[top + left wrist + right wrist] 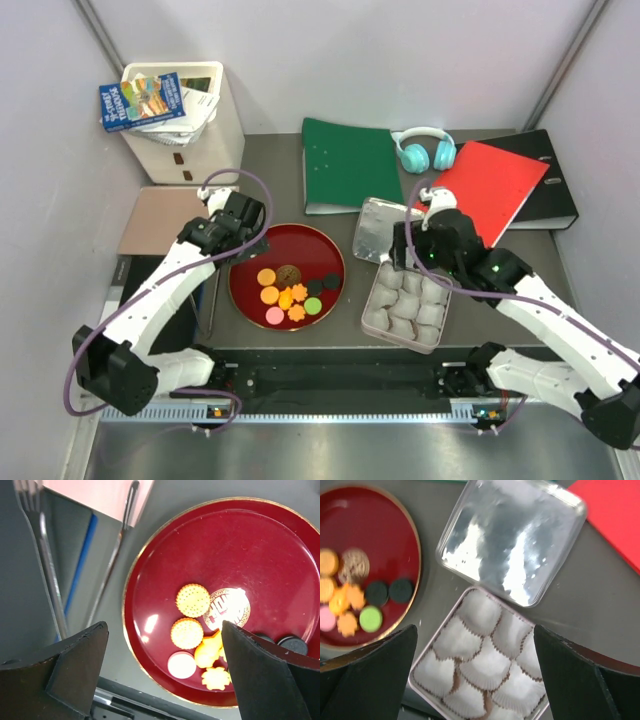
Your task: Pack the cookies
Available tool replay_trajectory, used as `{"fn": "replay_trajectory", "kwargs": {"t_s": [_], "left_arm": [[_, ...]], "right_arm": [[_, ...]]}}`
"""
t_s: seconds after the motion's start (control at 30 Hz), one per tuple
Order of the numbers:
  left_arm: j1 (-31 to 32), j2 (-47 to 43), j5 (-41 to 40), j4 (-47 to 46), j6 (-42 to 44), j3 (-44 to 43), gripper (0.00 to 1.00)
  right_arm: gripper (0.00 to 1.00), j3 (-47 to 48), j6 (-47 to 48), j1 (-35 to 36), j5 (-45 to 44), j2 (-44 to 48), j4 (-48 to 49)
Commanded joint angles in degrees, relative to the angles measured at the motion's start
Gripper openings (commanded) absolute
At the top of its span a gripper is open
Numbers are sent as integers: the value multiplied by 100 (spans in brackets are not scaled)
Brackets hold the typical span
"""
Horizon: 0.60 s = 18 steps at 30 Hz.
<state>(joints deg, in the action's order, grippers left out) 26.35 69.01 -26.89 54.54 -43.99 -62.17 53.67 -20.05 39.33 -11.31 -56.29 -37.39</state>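
Cookies (290,292) bunched on the red tray (243,262), nothing grabbed yet

Orange rounds and flowers, a pink, a green and two black ones, all from the tray's centre to its near side. Left gripper (241,232) hovering over the tray's far-left rim, jaws spread wide and empty, cookies just nearer and to its right. Right gripper (424,246) off past the tray's right side, over the tin (367,320) of white paper cups (410,300), also gaping wide, empty. Shiny lid (375,230) just beyond that tin.
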Motion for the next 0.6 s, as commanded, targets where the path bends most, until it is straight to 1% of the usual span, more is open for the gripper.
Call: {"fn": "replay_trajectory", "kwargs": {"t_s": [0.0,0.03,0.1,0.17,0.2,0.23,0.3,0.33,0.43,0.57], "left_arm": [[19,-54,-264,206,566,-471,99],[19,-229,-177,127,810,-445,99],[-33,-527,-246,12,857,-226,99],[-340,-556,-220,231,647,-67,99],[-489,-486,-176,571,559,-23,99],[-838,-459,-150,714,436,90,99],[-1200,-476,-97,908,391,240,99],[-1498,-537,-44,935,452,389,99],[-1633,-661,35,848,435,617,99],[-1633,-591,219,769,549,584,99]], "right_arm": [[99,-663,-396,-232,-492,180,958],[99,-665,-342,-259,201,224,935],[99,-909,-131,-259,821,399,1424],[99,-1051,-183,-259,929,723,1611],[99,-1130,-166,-268,946,812,1690],[99,-1148,-122,-259,1051,882,1804],[99,-1079,-104,-259,1087,883,1744],[99,-1052,-43,-259,1113,848,1630],[99,-946,45,-259,1254,690,1375],[99,-972,19,-268,1333,698,1348]]}}
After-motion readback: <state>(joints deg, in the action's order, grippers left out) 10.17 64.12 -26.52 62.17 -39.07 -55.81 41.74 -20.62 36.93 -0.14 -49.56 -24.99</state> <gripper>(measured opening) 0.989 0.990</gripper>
